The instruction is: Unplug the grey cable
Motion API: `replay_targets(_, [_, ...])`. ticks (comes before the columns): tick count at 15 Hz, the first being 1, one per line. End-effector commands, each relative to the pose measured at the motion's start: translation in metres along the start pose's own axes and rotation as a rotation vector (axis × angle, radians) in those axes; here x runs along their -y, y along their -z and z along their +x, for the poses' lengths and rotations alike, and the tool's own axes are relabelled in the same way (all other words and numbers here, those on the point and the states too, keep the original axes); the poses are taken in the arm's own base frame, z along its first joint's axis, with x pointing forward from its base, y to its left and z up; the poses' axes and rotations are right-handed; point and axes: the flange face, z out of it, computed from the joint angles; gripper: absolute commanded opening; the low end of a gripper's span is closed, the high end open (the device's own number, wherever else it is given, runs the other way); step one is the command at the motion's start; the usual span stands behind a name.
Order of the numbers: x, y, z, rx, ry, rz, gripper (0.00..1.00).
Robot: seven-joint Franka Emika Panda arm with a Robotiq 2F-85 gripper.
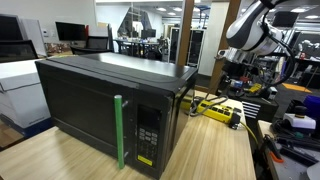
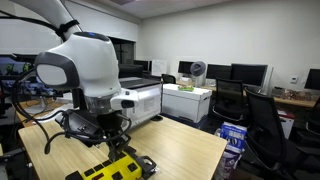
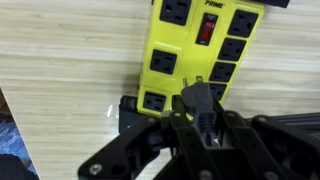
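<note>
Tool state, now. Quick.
Tool: closed on the grey plug, right at the yellow power strip.

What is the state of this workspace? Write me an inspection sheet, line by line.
Surface: wooden table, light wood grain.
Job's things: yellow power strip lying flat, with a red switch; one dark plug at a lower outlet.
Clutter: black microwave with a green handle, on the same table.
End effector: right at the plug; whether it is clamped cannot be told.
Cables: the plug's cable is hidden under the end effector.
Surroundings: office chairs, monitors, white cabinet.
</note>
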Motion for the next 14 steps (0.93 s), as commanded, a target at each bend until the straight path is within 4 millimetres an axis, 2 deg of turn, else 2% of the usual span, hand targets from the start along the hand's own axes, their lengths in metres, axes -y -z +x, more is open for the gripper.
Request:
replay_targets(1, [0.016,0.001,-0.008,0.014,-0.037,-0.002,0.08])
replay_targets(3, [0.019,-0.009,-0.015,0.055,-0.056,-0.006,0.54])
replay_targets(5, [0.023,-0.014,-0.02,0.086,-0.071,-0.006,0.58])
replay_targets(8, [0.029,-0.006,-0.023,0.098,-0.079,-0.015,0.78])
replay_targets(11, [0.033,0.012,-0.024,0.138,-0.056,-0.03,0.98])
replay_targets(14, [0.039,0.046,-0.026,0.166,-0.022,-0.011,1.0])
